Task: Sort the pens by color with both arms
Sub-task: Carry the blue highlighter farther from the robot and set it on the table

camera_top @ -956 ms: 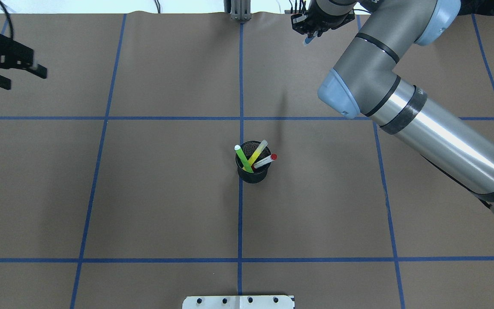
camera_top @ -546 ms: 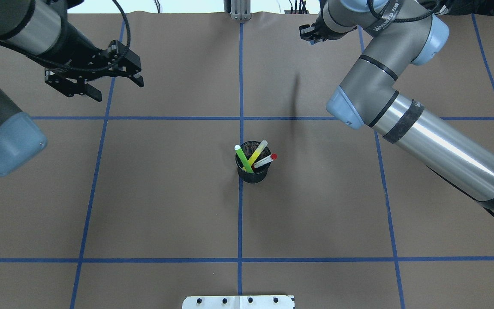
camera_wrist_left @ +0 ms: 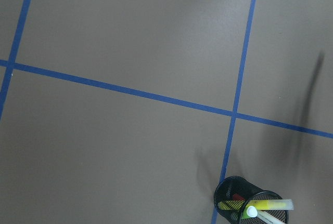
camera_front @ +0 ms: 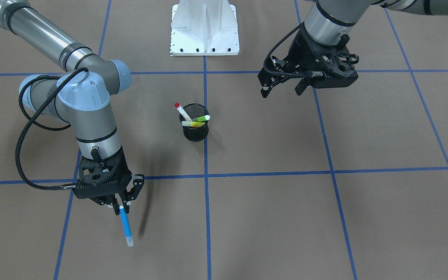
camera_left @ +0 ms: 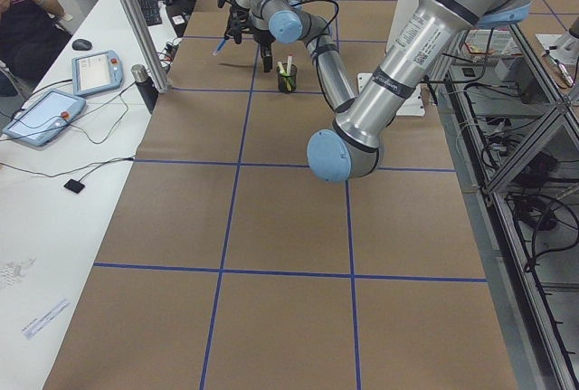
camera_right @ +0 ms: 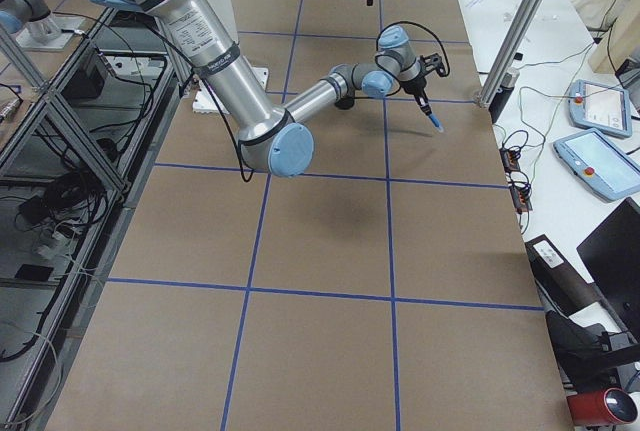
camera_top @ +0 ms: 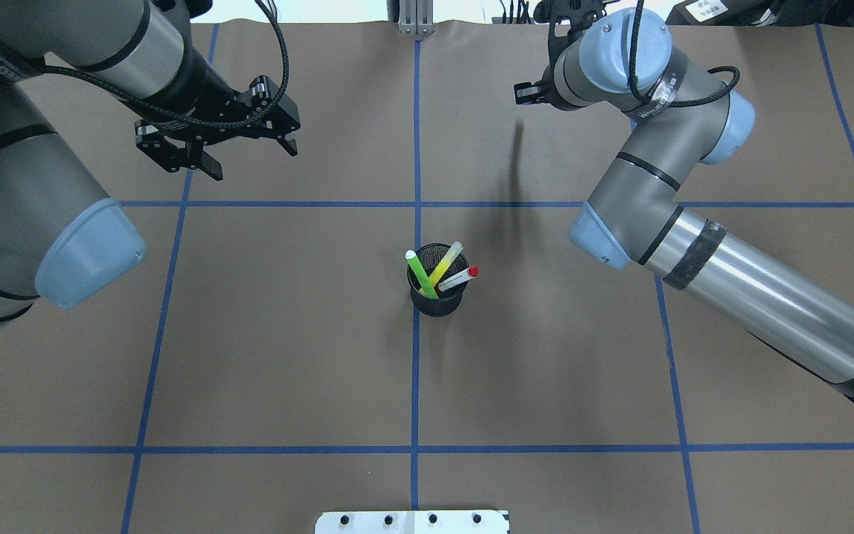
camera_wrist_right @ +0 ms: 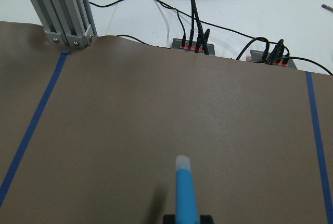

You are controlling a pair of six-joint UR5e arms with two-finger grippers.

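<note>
Blue pen: The slim blue pen [camera_front: 125, 225] with a pale tip hangs down from the right gripper. It is over the far part of the table, on the robot's right side, well apart from the cup. Its pale tip points down and a bit outward. Its dark shadow lies on the paper just beside it, so the tip looks lifted off the table.

Right gripper: The black two-finger right gripper [camera_front: 122, 205] points down. Its fingers are pinched tight on the top end of the blue pen.

Pens in the cup: The white pen with a red cap [camera_front: 182, 112], the light green pen [camera_front: 202, 118] and the yellow pen [camera_front: 193, 124] all stand tilted in the cup. They lean on its rim and cross each other. The red cap sticks out towards the robot's right.

Cup: The round black mesh cup [camera_front: 195, 134] stands upright near the middle of the table, right on the middle blue line.

Left gripper: The black two-finger left gripper [camera_front: 280, 90] hangs in the air over the robot's left side, well apart from the cup. Its fingers are spread wide and there is nothing between them.

Table: The brown paper table [camera_front: 270, 217] has blue tape lines [camera_front: 206, 217] that cut it into big squares.

Base: The white bolted base [camera_front: 204, 27] sits at the robot's edge of the table.
</note>
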